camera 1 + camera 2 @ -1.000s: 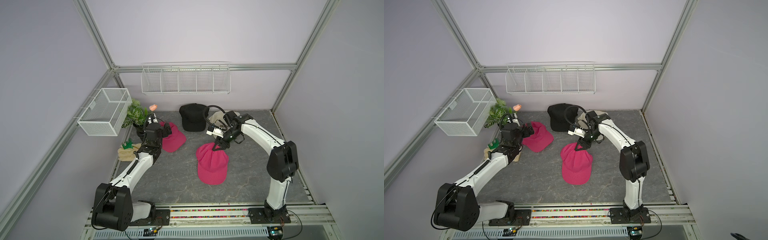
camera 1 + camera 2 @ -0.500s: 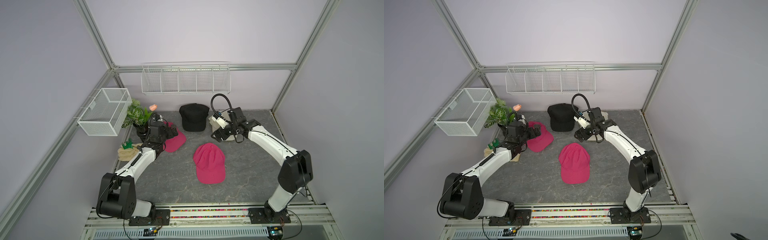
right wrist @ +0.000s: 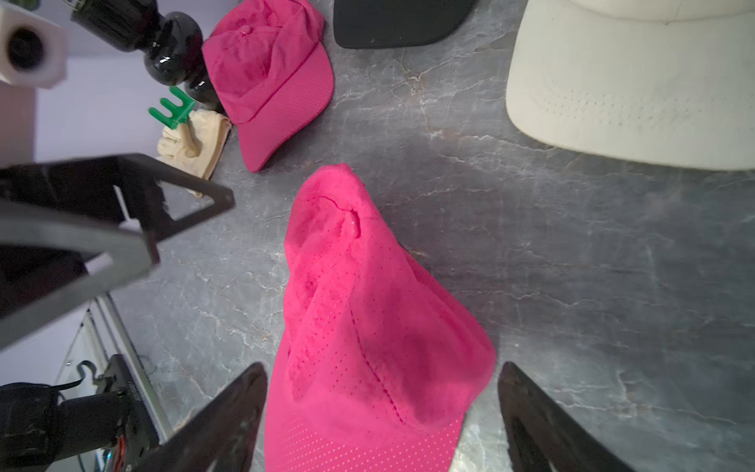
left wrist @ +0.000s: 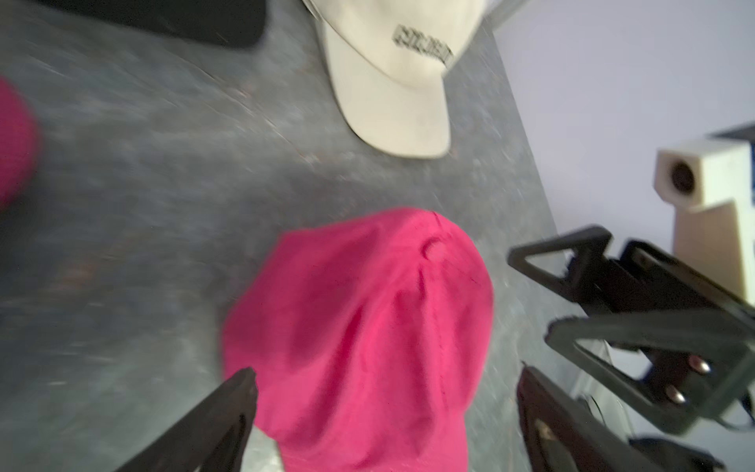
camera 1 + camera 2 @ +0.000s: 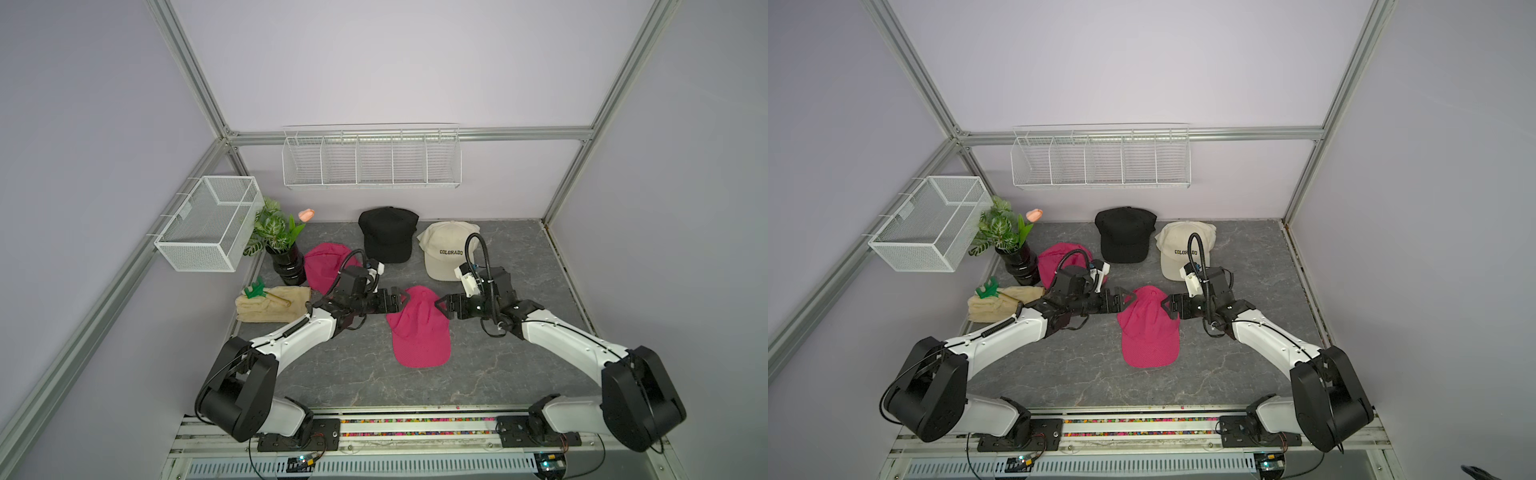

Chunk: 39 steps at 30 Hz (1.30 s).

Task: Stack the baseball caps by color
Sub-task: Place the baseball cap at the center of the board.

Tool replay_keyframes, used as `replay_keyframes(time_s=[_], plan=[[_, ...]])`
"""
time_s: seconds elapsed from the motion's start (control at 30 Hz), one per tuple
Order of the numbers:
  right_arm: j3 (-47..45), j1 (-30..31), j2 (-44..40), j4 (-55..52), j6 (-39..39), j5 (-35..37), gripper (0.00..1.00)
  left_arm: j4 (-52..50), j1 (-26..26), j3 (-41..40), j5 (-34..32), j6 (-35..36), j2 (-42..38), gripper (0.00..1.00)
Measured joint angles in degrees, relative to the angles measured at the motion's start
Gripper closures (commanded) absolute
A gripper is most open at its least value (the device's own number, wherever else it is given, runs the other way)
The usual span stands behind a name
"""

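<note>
- A hot pink fabric cap (image 4: 367, 327) lay crown-up on the grey marbled tabletop (image 4: 143, 184), filling the middle of the blurred view.
- The left gripper (image 4: 387, 372) held its 2 black fingers (image 4: 212, 425) spread wide, with the crown between them.
- A cream cap with black lettering (image 4: 392, 81) lay beyond, well apart.
- The right gripper (image 4: 533, 293), jaws parted, pointed at the crown.
- A black cap's brim (image 4: 184, 20) and a 2nd pink cap (image 4: 14, 139) showed at the edges.

On the tabletop (image 5: 332, 374), the middle cap (image 5: 419, 328) lies brim forward, between the left claw (image 5: 402, 300) on its left and the right claw (image 5: 441, 307) on its right. Behind it sit the rear-middle cap (image 5: 388, 237) and, rightward, the rear-right cap (image 5: 446, 253). The left cap (image 5: 324, 266) lies beside the plant (image 5: 276, 232) (towel (image 5: 270, 309) in front, rake (image 5: 255, 289) on it).
</note>
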Motion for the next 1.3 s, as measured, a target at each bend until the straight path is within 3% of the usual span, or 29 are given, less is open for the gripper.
replay_keyframes(time_s=[0.13, 0.4, 0.63, 0.97, 1.13, 1.3], plan=[[-3.89, 0.00, -2.40, 2.62, 1.01, -2.08, 0.11, 0.85, -2.84, 0.24, 5.27, 0.09, 3.21, 0.00], [-7.48, 0.28, 0.44, 7.43, 2.29, -8.17, 0.11, 5.68, -2.56, -0.28, 1.70, -0.74, 7.45, 0.00], [-7.43, 0.55, 6.91, 10.86, 3.50, -8.61, 0.11, 10.71, -1.25, -0.79, 0.24, -1.60, 11.74, 0.00], [-4.76, 0.02, 11.04, 20.81, 5.51, -1.88, 0.11, 12.81, -0.44, 1.90, -3.19, -1.62, 14.16, 0.00], [-4.83, -0.33, 9.25, 22.34, 7.58, 4.57, 0.11, 10.86, 0.59, 1.97, -9.64, -4.09, 9.44, 0.00], [-4.87, -0.44, 6.36, 23.47, 15.98, 15.15, 0.11, 10.49, 2.19, 1.97, -23.50, -12.59, 2.34, 0.00]])
